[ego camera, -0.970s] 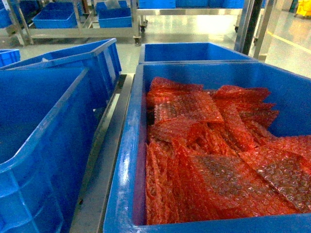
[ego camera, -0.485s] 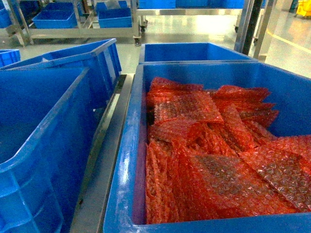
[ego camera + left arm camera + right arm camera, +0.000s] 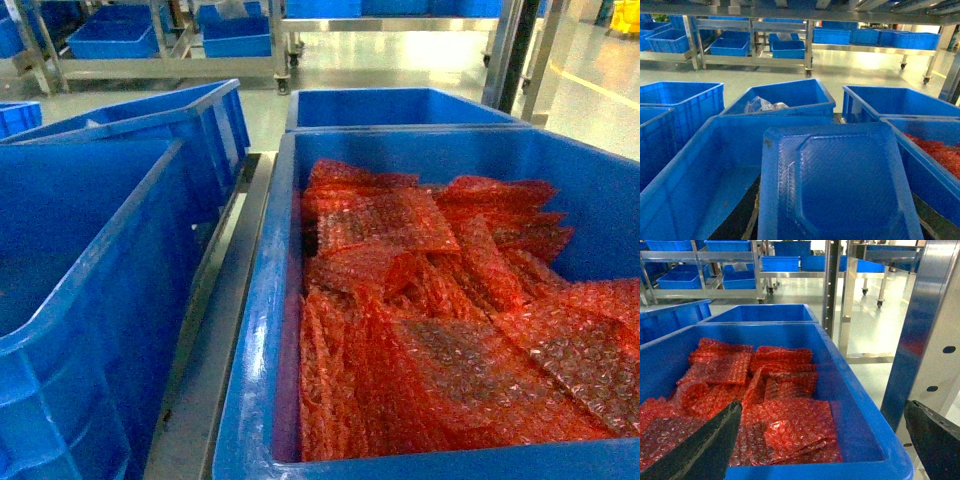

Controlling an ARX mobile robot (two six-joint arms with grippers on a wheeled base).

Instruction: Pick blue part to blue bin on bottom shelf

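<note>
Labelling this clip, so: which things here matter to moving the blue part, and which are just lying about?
Job: blue part; empty blue bin, the likely target.
Lying about: red bubble-wrap bags; their bin; background racks.

A grey steel shelf [image 3: 215, 330] carries several blue bins [image 3: 90, 300] side by side; one bin [image 3: 255, 380] holds red bubble-wrap bags [image 3: 430, 320].
</note>
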